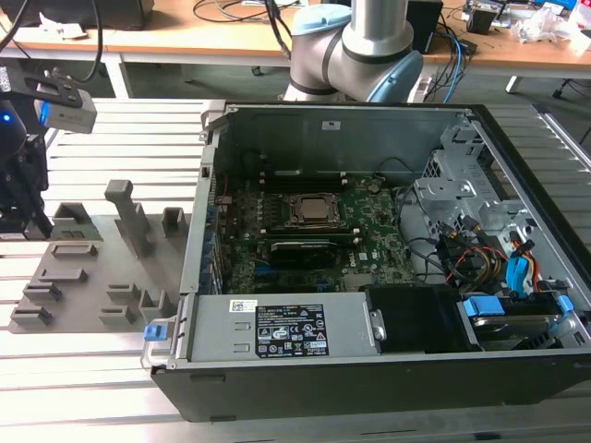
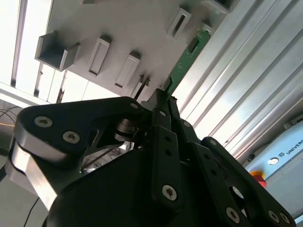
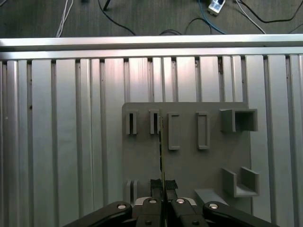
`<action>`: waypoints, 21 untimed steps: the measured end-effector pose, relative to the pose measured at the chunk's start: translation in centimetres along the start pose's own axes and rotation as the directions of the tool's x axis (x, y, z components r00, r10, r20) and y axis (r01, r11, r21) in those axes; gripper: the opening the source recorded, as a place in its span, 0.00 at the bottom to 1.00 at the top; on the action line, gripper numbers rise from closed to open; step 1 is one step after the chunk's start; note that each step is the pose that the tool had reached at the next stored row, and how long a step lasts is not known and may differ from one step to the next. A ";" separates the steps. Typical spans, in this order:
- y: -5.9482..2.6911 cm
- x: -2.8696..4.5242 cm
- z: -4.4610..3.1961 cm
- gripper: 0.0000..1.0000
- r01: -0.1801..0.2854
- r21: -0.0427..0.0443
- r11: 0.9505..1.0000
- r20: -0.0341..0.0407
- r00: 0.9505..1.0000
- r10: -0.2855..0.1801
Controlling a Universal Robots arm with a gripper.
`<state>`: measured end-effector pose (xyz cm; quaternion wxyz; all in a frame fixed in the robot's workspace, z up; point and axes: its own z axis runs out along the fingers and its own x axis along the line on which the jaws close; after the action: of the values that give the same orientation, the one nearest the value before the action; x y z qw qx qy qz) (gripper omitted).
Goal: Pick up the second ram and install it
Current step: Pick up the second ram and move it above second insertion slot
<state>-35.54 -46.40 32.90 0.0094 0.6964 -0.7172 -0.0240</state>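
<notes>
Two black fingers [image 3: 171, 185] of the gripper [image 3: 163, 185] are closed together on the second ram [image 3: 162, 151], one pad on each flat face, so I read the jaws as clamped on the stick. In the first wrist view I look straight down its thin top edge. It runs as a narrow line away from the fingertips, across the grey holder plate [image 3: 189, 165], to just beside one of the small slotted blocks [image 3: 154, 122].

In the second wrist view the same stick [image 2: 187, 59] shows its green face and a dark chip. It sticks out from between the fingertips of the gripper [image 2: 163, 97] and runs along the edge of the holder plate [image 2: 118, 28]. I cannot tell from either wrist view whether the ram's lower edge sits in the holder's slots or hangs clear of them.

On the exterior view, the gripper [image 1: 32, 221] is at the far left of that view, over the far-left corner area of the holder plate [image 1: 92, 277]. The plate lies on the ribbed aluminium table [image 1: 92, 388].

The open computer case [image 1: 369, 388] stands well apart from the gripper, toward the exterior view's right, just beside the plate. Inside it I see the green motherboard [image 1: 369, 231] with the CPU socket [image 1: 314, 210] near its middle. The arm's grey and blue base joint [image 1: 355, 55] rises behind the case.
</notes>
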 end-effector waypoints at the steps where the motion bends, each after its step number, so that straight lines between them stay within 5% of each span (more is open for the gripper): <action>1: 0.01 0.00 -0.19 0.14 0.000 0.000 1.000 0.000 1.000 0.000; 21: 0.12 -0.06 -2.78 0.14 0.000 0.000 1.000 0.000 1.000 0.000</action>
<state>-35.53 -46.40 35.68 0.0094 0.6964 -0.7172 -0.0240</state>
